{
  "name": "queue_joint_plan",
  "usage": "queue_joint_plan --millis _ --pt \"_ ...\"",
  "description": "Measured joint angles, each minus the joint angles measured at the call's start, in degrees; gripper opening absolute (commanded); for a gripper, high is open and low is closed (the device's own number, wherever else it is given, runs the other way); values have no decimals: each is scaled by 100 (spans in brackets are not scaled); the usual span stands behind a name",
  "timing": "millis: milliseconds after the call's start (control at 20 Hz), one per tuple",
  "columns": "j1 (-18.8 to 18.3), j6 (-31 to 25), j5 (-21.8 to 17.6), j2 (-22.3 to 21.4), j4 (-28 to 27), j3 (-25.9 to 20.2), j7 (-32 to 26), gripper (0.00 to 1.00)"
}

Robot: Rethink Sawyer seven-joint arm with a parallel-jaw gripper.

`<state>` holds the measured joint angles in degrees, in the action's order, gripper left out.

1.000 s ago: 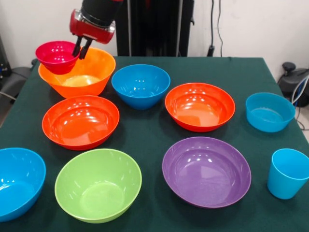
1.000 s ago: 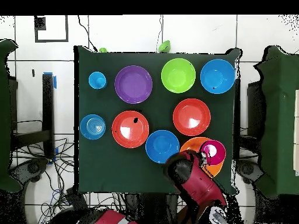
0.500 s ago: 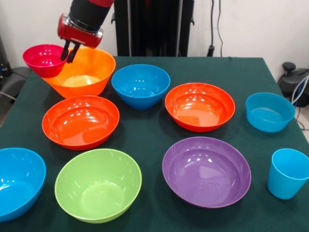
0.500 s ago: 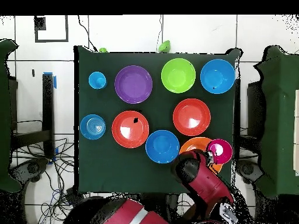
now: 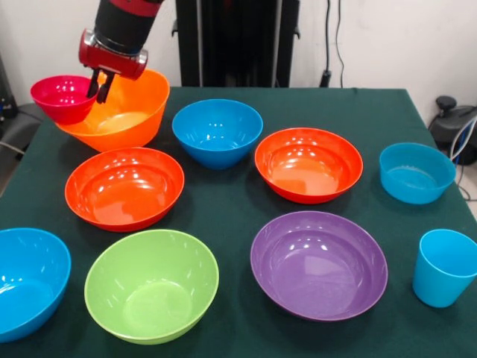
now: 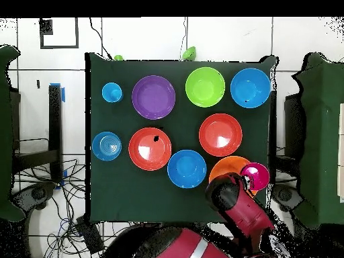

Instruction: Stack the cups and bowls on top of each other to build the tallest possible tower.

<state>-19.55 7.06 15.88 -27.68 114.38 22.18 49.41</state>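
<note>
Pincer (image 5: 99, 84): dark fingers pinched over the rim of the small magenta bowl (image 5: 62, 97), held aloft and pressed onto the left rim of the large yellow-orange bowl (image 5: 119, 110), which sits tilted at the surface's (image 5: 223, 194) corner. All bowls are glossy, round, smooth plastic on dark green cloth. Blue bowl (image 5: 217, 131) just beside. Light-blue tumbler (image 5: 446, 266), straight-walled and handleless, stands upright at the opposite corner, near the pale-blue small bowl (image 5: 416, 172).
</note>
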Motion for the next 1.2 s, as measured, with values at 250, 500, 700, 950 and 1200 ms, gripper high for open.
queue_joint_plan --millis 250,500,700,950,1200 --pt "2 -1 0 -91 7 -68 39 0" --pt "6 -2 -1 -231 59 -162 122 0" --pt "37 -6 -1 -294 79 -169 127 0" --pt "186 -123 -1 -400 85 -170 127 0" --pt "256 -194 -1 -439 104 -194 166 0"
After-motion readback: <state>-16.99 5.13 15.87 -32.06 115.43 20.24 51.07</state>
